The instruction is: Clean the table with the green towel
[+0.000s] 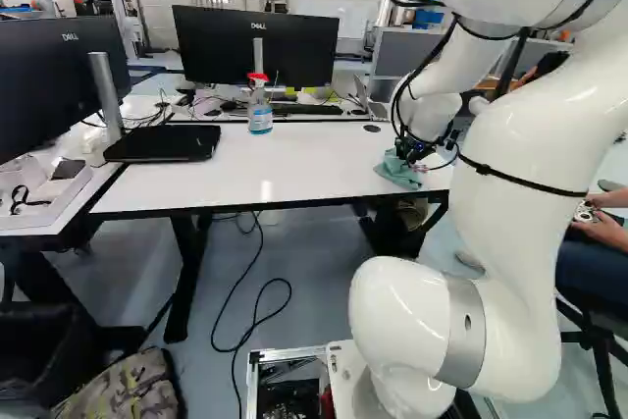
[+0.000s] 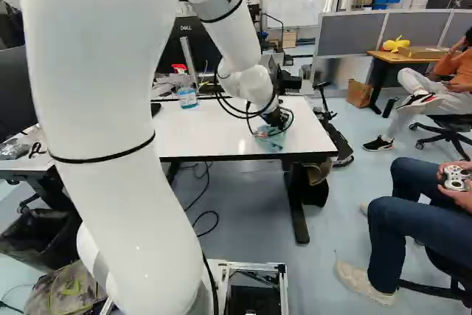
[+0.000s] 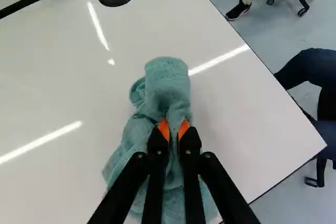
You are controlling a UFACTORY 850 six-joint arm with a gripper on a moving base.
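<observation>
The black 2-finger gripper [image 1: 416,150] pinches the soft blue-green cloth towel [image 3: 167,90] between its orange pads. The towel lies all bunched up on the shiny white flat table [image 1: 314,166], near the table's right end in the left base view. 1 clear plastic spray bottle with a red top [image 1: 260,117] stands on the table, well apart from the towel.
</observation>
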